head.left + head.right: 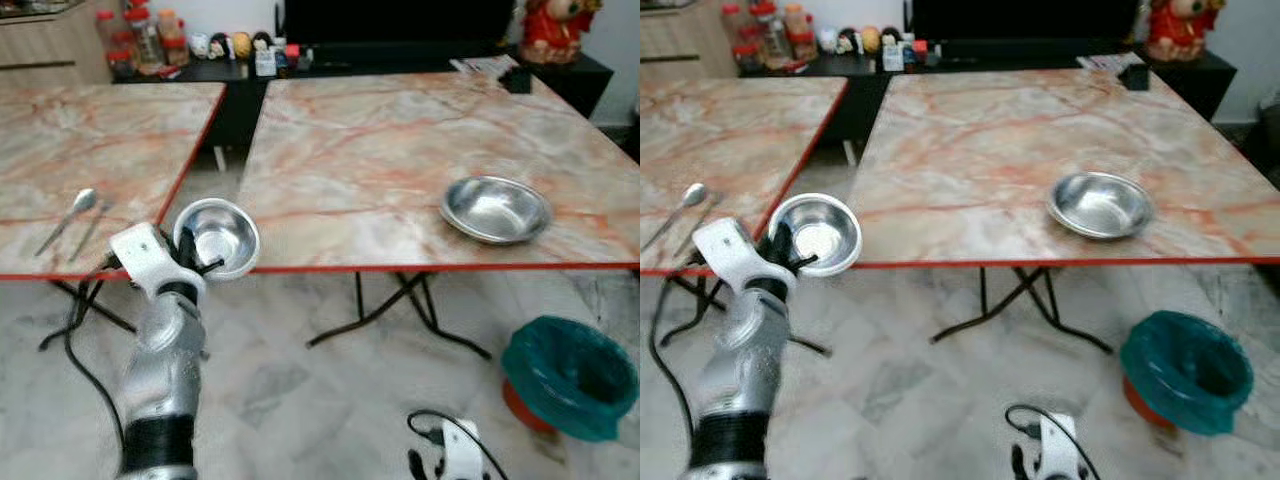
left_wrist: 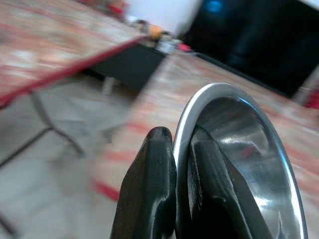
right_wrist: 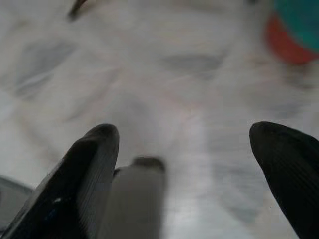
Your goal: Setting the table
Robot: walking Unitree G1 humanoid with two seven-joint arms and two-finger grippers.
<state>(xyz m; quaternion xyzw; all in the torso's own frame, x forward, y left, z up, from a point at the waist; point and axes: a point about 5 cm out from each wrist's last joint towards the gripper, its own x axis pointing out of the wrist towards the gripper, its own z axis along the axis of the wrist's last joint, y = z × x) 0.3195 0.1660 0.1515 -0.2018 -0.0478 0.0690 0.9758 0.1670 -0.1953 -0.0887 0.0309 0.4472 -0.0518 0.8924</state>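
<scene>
My left gripper [image 1: 195, 262] is shut on the rim of a small steel bowl [image 1: 218, 237], held tilted in the air at the near left corner of the right marble table [image 1: 400, 140]. In the left wrist view the two black fingers [image 2: 149, 189] pinch the steel bowl's [image 2: 244, 144] rim. A second, wider steel bowl [image 1: 496, 208] sits on the right table near its front edge. A spoon [image 1: 68, 219] and a thin utensil lie on the left table [image 1: 90, 130]. My right gripper [image 3: 184, 164] hangs low over the floor, open and holding nothing.
A gap with folding table legs [image 1: 390, 310] separates the two tables. A teal-lined bin [image 1: 570, 375] stands on the floor at the right. Jars and figurines [image 1: 150, 40] crowd a dark cabinet behind the tables. A cable [image 1: 80, 360] hangs in the air by my left arm.
</scene>
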